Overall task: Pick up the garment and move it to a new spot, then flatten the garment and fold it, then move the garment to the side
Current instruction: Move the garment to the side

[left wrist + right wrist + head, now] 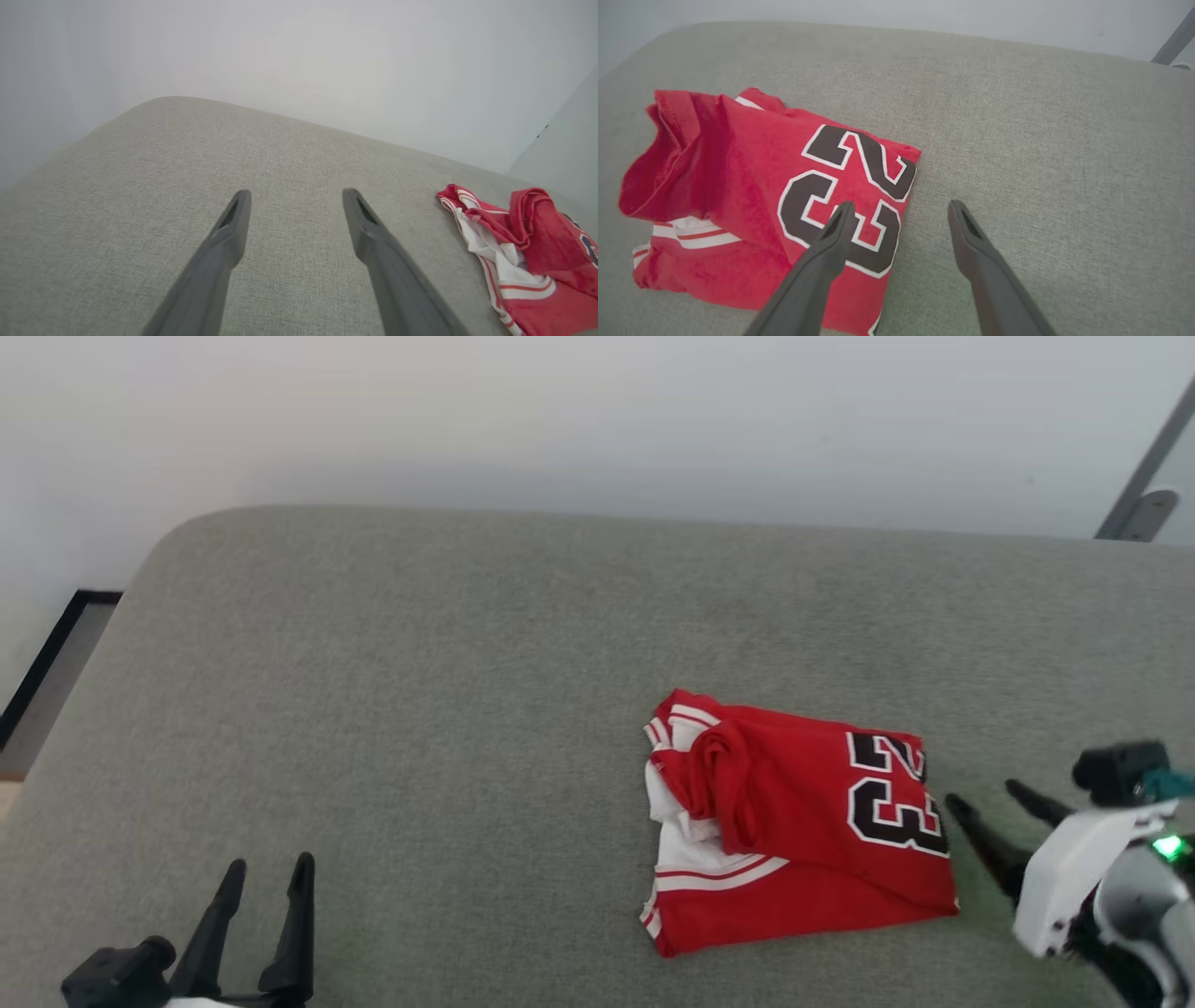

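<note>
Left end effector (pixel 272 863) hangs above grey cushion (pixel 467 663) by white wall (pixel 560 411).

Head camera looks steeply down on the cushion (pixel 420 644); garment (pixel 803 821) at four o'clock. Left wrist camera, low, sees it at four o'clock; right wrist, close, at nine.

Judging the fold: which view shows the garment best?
Head view: the whole folded garment lies unobstructed on the cushion. Right wrist view is closer, but a finger overlaps the numerals and the frame crops it. Left wrist view has its striped end, cropped at right.
</note>
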Available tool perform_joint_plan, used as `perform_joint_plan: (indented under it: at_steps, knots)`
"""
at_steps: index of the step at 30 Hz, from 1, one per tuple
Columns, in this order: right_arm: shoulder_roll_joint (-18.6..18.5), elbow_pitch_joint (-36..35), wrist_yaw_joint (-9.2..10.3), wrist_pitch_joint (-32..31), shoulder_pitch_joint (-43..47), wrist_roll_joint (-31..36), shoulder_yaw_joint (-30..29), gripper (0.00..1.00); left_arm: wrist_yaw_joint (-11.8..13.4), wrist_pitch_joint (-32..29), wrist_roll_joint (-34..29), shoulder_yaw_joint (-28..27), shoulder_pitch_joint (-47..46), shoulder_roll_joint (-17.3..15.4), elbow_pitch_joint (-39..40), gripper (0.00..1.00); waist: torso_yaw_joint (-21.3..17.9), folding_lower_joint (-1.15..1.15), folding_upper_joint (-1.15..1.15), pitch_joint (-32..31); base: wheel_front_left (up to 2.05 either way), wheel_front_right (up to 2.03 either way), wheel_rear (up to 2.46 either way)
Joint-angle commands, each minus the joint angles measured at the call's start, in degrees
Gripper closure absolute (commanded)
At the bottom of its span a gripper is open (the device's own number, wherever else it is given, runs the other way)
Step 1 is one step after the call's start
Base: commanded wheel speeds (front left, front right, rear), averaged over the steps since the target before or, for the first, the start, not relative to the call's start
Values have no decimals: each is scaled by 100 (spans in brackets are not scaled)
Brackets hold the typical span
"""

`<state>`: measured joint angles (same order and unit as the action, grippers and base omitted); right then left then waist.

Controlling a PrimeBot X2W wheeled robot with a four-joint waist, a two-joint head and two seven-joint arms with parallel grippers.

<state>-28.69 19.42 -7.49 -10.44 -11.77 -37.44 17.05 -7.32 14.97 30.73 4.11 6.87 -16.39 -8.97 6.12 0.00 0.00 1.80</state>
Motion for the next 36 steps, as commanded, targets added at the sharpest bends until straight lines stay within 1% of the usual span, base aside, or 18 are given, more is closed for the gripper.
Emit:
perform_joint_plan:
  at_steps: [1, 5, 9, 10, 14, 18, 21, 23, 24, 25, 28, 31, 36]
  knots:
    - [-127, 12, 0, -355, -199, -150, 67, 0, -18, 26, 23, 50, -125, -14, -24, 0, 133, 0, 0, 128, 0, 0, 0]
    - [-309, 75, 0, -1169, -511, -431, 178, 0, -18, 26, 92, 128, -225, -11, -60, 0, 276, 0, 0, 269, 0, 0, 0]
    - [-361, 264, 0, -1947, -792, -594, 264, 0, -18, 25, 145, 244, -330, -23, -100, 0, 421, 0, 0, 415, 0, 0, 0]
    - [-361, 264, 0, -1947, -792, -594, 264, 0, -18, 25, 145, 244, -330, -23, -100, 0, 421, 0, 0, 415, 0, 0, 0]
    - [-269, 500, 0, -2665, -1102, -708, 415, 0, -18, 25, 224, 363, -455, -38, -133, 0, 537, 0, 0, 573, 0, 0, 0]
    - [-100, 902, 0, -3304, -1442, -727, 561, 0, -18, 26, 300, 445, -605, -61, -167, 0, 615, 0, 0, 739, 0, 0, 0]
    - [116, 1270, 0, -3655, -1610, -751, 669, 0, -18, 25, 318, 485, -699, -68, -194, 0, 666, 0, 0, 830, 0, 0, 0]
    - [261, 1438, -1, -3782, -1663, -822, 719, 0, -18, 25, 335, 518, -757, -76, -219, 0, 691, 0, 0, 874, 0, 0, 0]
    - [309, 1489, -1, -3830, -1691, -811, 772, 71, -18, 26, 343, 534, -793, -77, -228, 0, 703, 0, 0, 890, 0, 0, 0]
    - [326, 1525, -1, -3857, -1704, -798, 798, 100, -18, 25, 362, 537, -817, -79, -230, 0, 707, 0, 0, 906, 0, 0, 0]
    - [291, 1496, -1, -3712, -1826, -798, 752, 100, -18, 26, 442, 497, -857, -78, -253, 0, 668, 0, 0, 968, 0, 0, 0]
    - [151, 1386, 2, -3558, -1967, -799, 656, 100, -18, 26, 468, 415, -950, -105, -244, 0, 564, 0, 0, 1036, 0, 0, 0]
    - [-184, 1167, 15, -3367, -2219, -703, 470, 100, -18, 25, 421, 385, -1087, -173, -161, 0, 305, 0, 0, 1165, 0, 0, 0]
